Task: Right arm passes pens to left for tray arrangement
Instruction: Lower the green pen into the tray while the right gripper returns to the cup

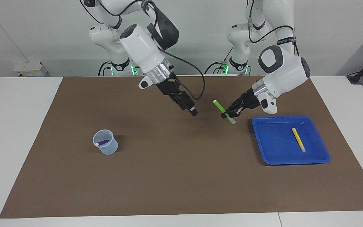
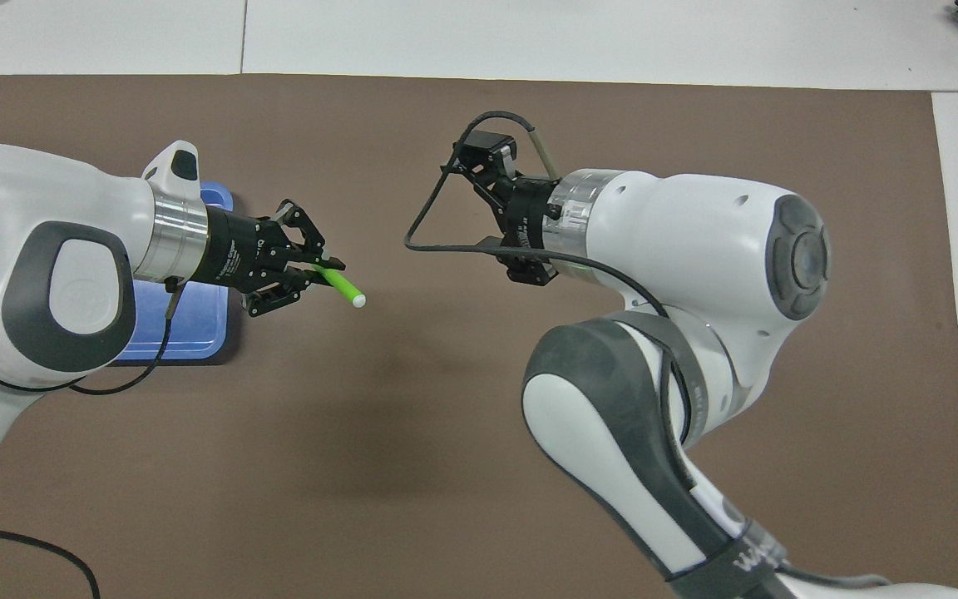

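The green pen point(image 1: 224, 111) is up in the air, clamped near its lower end by the left gripper point(image 1: 229, 115), whose jaws are closed tight on it. The pen slants, its white-tipped green end point(image 2: 357, 299) pointing up and toward the middle of the surface, clear of everything else. It hangs over the brown mat point(image 1: 181, 176), just beside the blue tray point(image 1: 321, 156), off the corner of the tray that lies nearest the robots and the middle of the surface.

The yellow pen point(image 1: 298, 139) lies flat inside the tray, roughly in the middle, at a slight angle to the rim. The purple pen point(image 1: 102, 142) sits in a small clear cup point(image 1: 105, 147) that stands upright on the mat toward the right arm's end of the surface, well apart from the tray.

The right gripper point(image 1: 191, 109) hangs over the middle of the mat, tilted downward, apart from the green pen with a clear gap between them. Its jaws hold nothing; from the overhead view its fingers point(image 2: 487, 158) stand spread apart. A black cable point(image 1: 200, 85) loops from the right arm's wrist.

The left arm point(image 1: 280, 71) reaches in from its own end, its wrist above the mat beside the tray. The mat covers most of the white surface point(image 1: 17, 126).
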